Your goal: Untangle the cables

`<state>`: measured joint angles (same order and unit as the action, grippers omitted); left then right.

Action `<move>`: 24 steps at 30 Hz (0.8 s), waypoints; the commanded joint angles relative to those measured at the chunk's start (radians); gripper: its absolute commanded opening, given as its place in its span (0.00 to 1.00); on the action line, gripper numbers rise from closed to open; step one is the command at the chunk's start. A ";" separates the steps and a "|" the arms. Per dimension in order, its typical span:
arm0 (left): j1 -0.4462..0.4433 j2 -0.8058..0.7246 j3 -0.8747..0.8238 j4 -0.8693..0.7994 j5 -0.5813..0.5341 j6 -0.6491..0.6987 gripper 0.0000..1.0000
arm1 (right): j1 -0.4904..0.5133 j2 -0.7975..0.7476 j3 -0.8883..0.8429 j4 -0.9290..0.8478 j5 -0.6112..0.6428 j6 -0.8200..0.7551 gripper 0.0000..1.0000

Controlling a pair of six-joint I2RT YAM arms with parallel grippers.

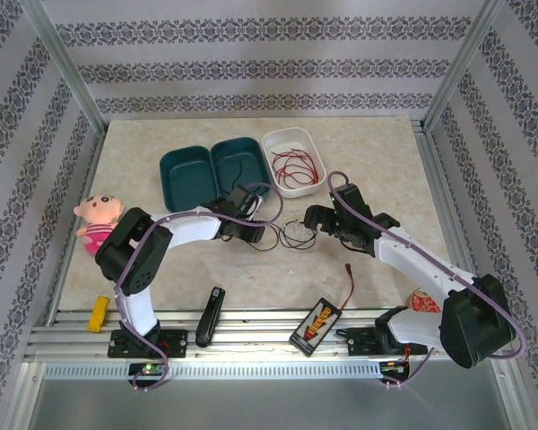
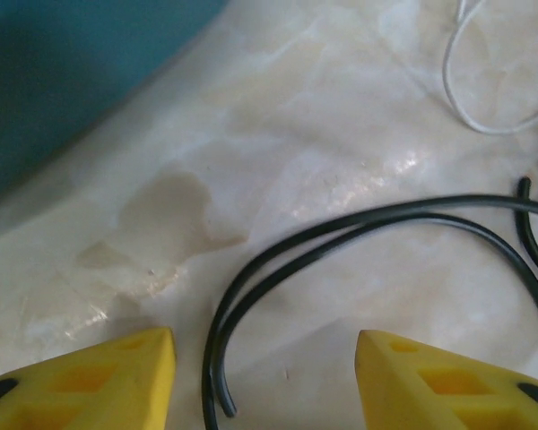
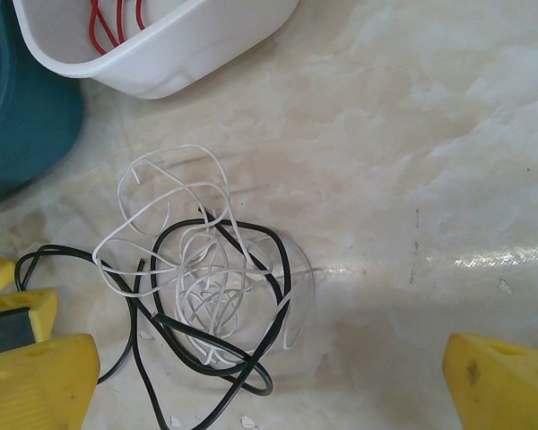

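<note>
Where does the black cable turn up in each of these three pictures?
Top external: the black cable lies mid-table, just right of centre.
Left wrist: the black cable sweeps across the lower right.
Right wrist: the black cable loops through the white cable, lower left.
Shared landmark: the teal tub.

Bright, even light comes from overhead. The top view is sharp, with short soft shadows on the table (image 1: 386,170) and a blown-out white strip along the metal rail (image 1: 269,369) at the near edge. The left wrist view is hazy, the teal container (image 2: 54,72) a blur. The right wrist view is crisper; the white cable (image 3: 206,300) throws thin, faint shadows
</note>
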<state>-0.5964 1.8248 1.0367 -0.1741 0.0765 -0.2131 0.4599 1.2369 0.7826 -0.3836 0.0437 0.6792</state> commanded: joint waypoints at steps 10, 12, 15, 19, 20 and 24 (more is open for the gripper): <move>-0.011 0.080 0.079 -0.025 -0.036 0.024 0.41 | -0.013 -0.014 -0.004 0.017 0.026 0.006 0.98; -0.011 0.082 0.082 -0.025 -0.024 0.023 0.35 | -0.014 -0.016 -0.005 0.018 0.028 0.008 0.98; -0.011 0.085 0.080 -0.022 -0.004 0.017 0.23 | -0.015 -0.013 -0.005 0.020 0.030 0.013 0.98; -0.013 0.085 0.072 -0.022 0.006 0.003 0.11 | -0.014 -0.011 -0.009 0.029 0.042 0.021 0.98; -0.013 0.081 0.071 -0.022 0.011 0.001 0.07 | -0.015 -0.013 -0.012 0.034 0.047 0.026 0.98; -0.015 0.054 0.058 -0.024 0.007 -0.006 0.00 | -0.017 -0.011 -0.023 0.065 0.053 0.033 0.98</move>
<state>-0.5938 1.8812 1.1000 -0.1898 0.0196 -0.2096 0.4534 1.2366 0.7773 -0.3481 0.0673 0.6899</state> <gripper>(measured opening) 0.043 0.983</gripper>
